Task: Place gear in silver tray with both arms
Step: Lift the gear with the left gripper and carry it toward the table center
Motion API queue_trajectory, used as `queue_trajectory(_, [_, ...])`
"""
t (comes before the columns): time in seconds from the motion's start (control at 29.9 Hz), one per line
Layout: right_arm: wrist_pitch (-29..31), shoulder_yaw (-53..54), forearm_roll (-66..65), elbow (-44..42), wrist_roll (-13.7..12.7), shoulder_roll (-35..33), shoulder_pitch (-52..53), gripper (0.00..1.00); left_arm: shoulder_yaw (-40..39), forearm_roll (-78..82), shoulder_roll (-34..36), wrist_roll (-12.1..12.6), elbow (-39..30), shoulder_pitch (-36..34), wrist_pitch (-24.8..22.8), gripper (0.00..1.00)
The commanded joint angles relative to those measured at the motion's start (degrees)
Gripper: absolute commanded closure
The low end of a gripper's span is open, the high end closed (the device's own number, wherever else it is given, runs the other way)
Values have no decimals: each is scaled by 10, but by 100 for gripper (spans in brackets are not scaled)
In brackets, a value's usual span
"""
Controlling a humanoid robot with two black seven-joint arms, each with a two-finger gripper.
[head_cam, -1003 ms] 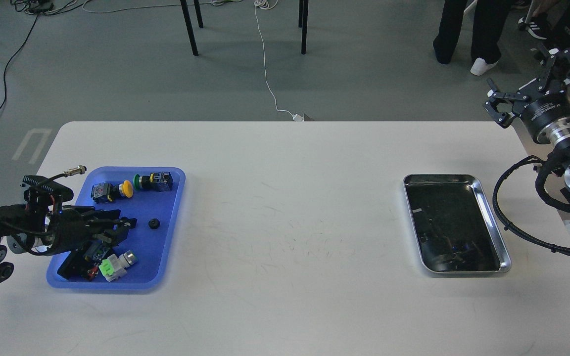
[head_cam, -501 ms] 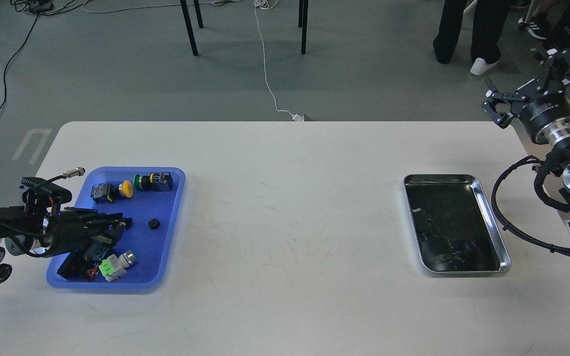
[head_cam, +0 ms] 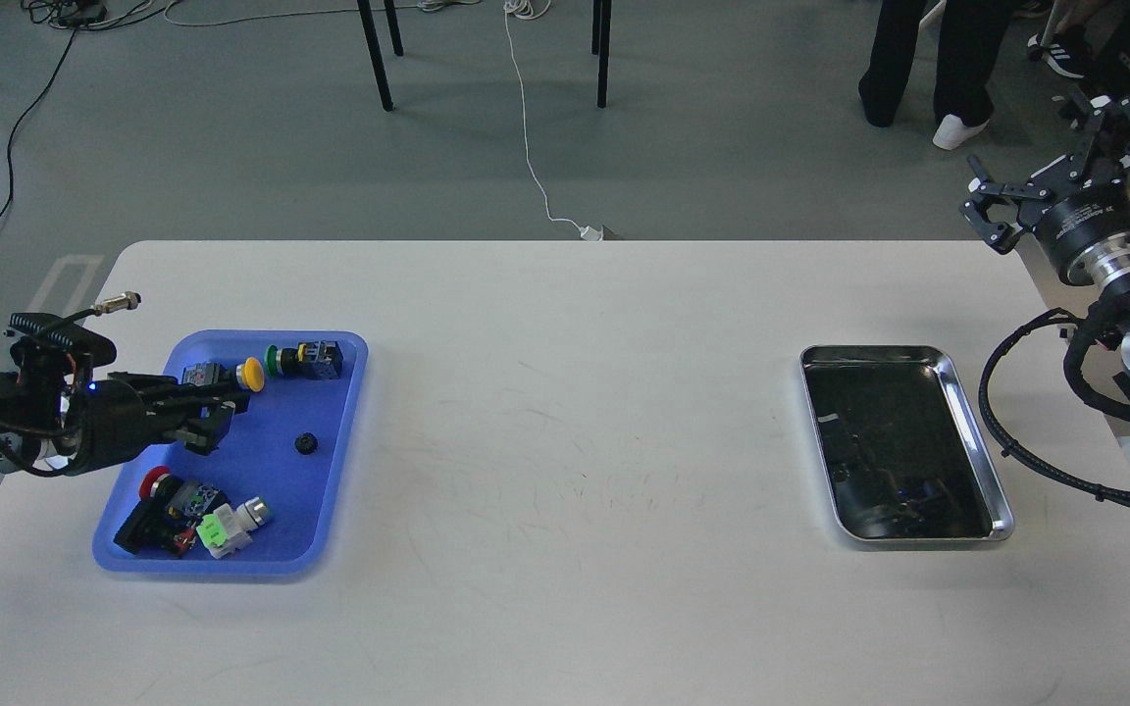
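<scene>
The gear (head_cam: 306, 443) is a small black round part lying in the blue tray (head_cam: 330, 510) at the table's left. My left gripper (head_cam: 217, 414) hovers over the tray's left half, pointing right, left of the gear and apart from it. It is dark and seen side-on, so I cannot tell its fingers apart. Nothing shows in it. The silver tray (head_cam: 979, 431) lies on the table's right side and holds no part. My right gripper (head_cam: 1046, 162) is open and empty, raised beyond the table's far right corner.
The blue tray also holds a yellow button (head_cam: 251, 372), a green button switch (head_cam: 305, 359), a red button (head_cam: 153, 483) and a green-and-white part (head_cam: 227, 527). A person's legs (head_cam: 918, 59) and chair legs (head_cam: 487, 49) stand beyond the table.
My left gripper has drawn back up and to the left over the blue tray, uncovering the red button. My right gripper has barely moved.
</scene>
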Motion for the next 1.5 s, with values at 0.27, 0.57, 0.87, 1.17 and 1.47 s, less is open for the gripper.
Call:
queue_trajectory(0.27, [0, 1, -1, 63, 0, -45, -32, 0, 8, 11, -158, 14, -29, -87, -5, 88])
queue_trajectory(0.57, [0, 1, -2, 65, 0, -69, -39, 0, 32, 86, -309, 45, 12, -89, -19, 88])
queue_trajectory(0.87, [0, 0, -2, 66, 0, -78, -53, 0, 50, 92, -422, 69, 78, -97, -18, 87])
queue_trajectory(1.17, [0, -23, -11, 67, 0, -84, -54, 0, 73, 92, -510, 69, 168, -105, -18, 86])
queue_trajectory(1.47, [0, -25, -14, 68, 0, -82, -47, 0, 75, 92, -530, 70, 215, -94, -17, 83])
